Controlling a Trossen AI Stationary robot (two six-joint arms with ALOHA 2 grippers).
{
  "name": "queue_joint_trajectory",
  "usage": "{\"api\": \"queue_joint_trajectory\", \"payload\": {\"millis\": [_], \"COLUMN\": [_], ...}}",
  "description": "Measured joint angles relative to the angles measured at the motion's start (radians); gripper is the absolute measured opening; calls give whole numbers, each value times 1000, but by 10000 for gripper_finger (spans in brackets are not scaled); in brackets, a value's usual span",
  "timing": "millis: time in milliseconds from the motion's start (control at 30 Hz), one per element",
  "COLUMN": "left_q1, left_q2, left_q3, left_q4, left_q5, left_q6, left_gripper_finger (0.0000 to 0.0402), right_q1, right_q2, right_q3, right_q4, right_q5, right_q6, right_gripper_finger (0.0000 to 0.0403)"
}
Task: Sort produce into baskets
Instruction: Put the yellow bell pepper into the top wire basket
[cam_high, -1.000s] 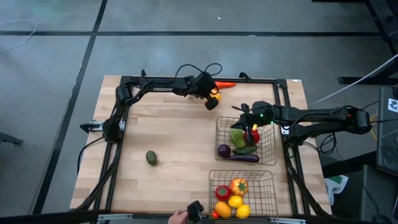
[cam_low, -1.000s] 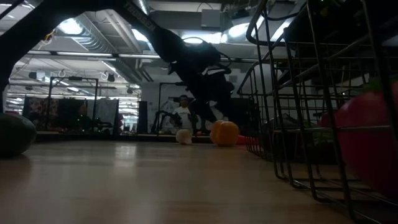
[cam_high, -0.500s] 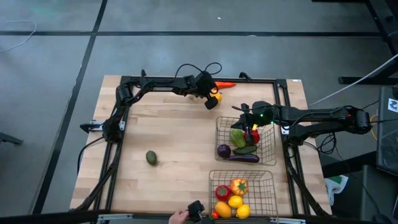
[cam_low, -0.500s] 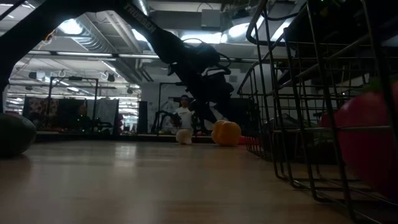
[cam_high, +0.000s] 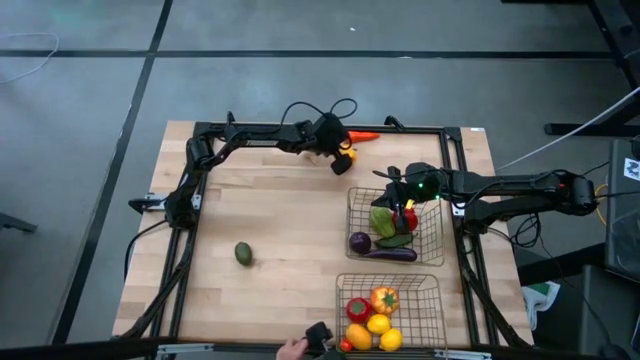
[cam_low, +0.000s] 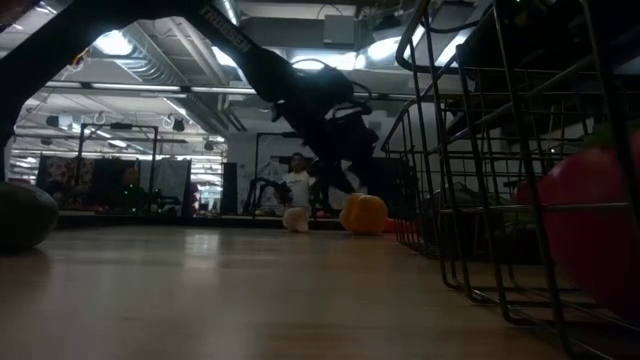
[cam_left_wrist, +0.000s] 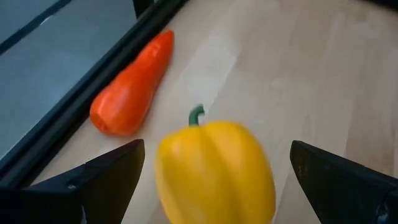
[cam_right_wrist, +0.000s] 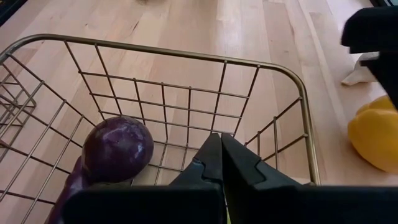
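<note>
Left pincer (cam_high: 341, 156) hangs at the far edge of the table (cam_high: 270, 230), its two dark fingers (cam_left_wrist: 106, 177) spread wide with the yellow pepper (cam_left_wrist: 214, 171) lying between them. Whether either finger touches the pepper cannot be told. The left wrist view alone shows the pepper's green stem and an orange-red carrot (cam_left_wrist: 130, 84) lying just beyond it against the table's black rail. From above, that orange-red carrot (cam_high: 365, 136) is only a sliver past the pincer. The low view adds a small white piece (cam_low: 295, 219) beside the yellow pepper (cam_low: 362, 213), under the dark arm; it is too dim to name.

Right pincer (cam_right_wrist: 221, 158) is pressed shut with nothing between its tips, hovering inside the far basket (cam_right_wrist: 186, 59) just right of the yellow pepper. Its wrist view shows a round purple piece (cam_right_wrist: 118, 148) against the mesh. The high view shows more of that basket (cam_high: 437, 225): green pieces, a red one and a long purple eggplant (cam_high: 390, 255).

Nearer than the yellow pepper, the front basket (cam_high: 340, 300) holds red, orange and yellow produce. A green avocado (cam_high: 243, 253) lies alone well to the left of both baskets. A person's hand (cam_high: 292, 349) shows at the table's near edge.
</note>
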Motion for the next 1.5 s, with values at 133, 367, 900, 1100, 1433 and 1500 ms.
{"api": "queue_joint_trajectory", "payload": {"millis": [133, 367, 900, 1100, 1433, 1500], "left_q1": [0, -5, -5, -7, -7, -7], "left_q2": [0, 25, 47, 47, 46, 46], "left_q3": [0, 0, -1, -1, -1, -1], "left_q4": [32, 29, -15, -42, -35, -38], "left_q5": [1, 1, -22, -43, -46, -46], "left_q6": [-31, -12, -72, -114, -76, -55], "left_gripper_finger": [400, 400, 400, 400, 400, 400], "right_q1": [0, 0, 0, 0, 0, 0], "right_q2": [0, 0, 0, 0, 0, 0], "right_q3": [0, 0, 0, 0, 0, 0], "right_q4": [0, 0, -2, -2, -2, -2], "right_q5": [0, 0, 0, 0, 0, 0], "right_q6": [0, 0, 0, 0, 0, 0], "right_gripper_finger": [1, 1, 1, 1, 1, 1]}}
